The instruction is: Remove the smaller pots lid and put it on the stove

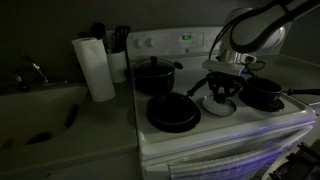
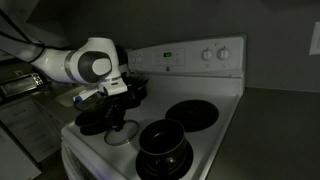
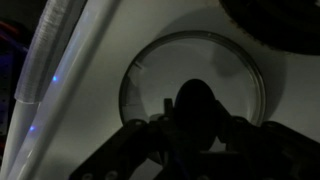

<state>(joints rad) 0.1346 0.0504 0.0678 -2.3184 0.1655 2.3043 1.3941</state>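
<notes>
The lid (image 3: 200, 75), see-through with a pale rim and a dark knob, lies flat on the white stove (image 1: 245, 125) near the middle front. In the wrist view my gripper (image 3: 195, 120) sits right over it, with its fingers tight against both sides of the knob. In both exterior views the gripper (image 1: 220, 93) (image 2: 115, 100) is low over the stove top. The smaller pot (image 1: 262, 94), black with a long handle, stands uncovered just beside the gripper and also shows in an exterior view (image 2: 163, 150).
A taller black pot (image 1: 155, 75) with its lid stands at the back. A black frying pan (image 1: 173, 112) sits in front of it. A paper towel roll (image 1: 96, 68) and a utensil holder stand on the counter beside the stove. An empty burner (image 2: 195, 113) lies near the back panel.
</notes>
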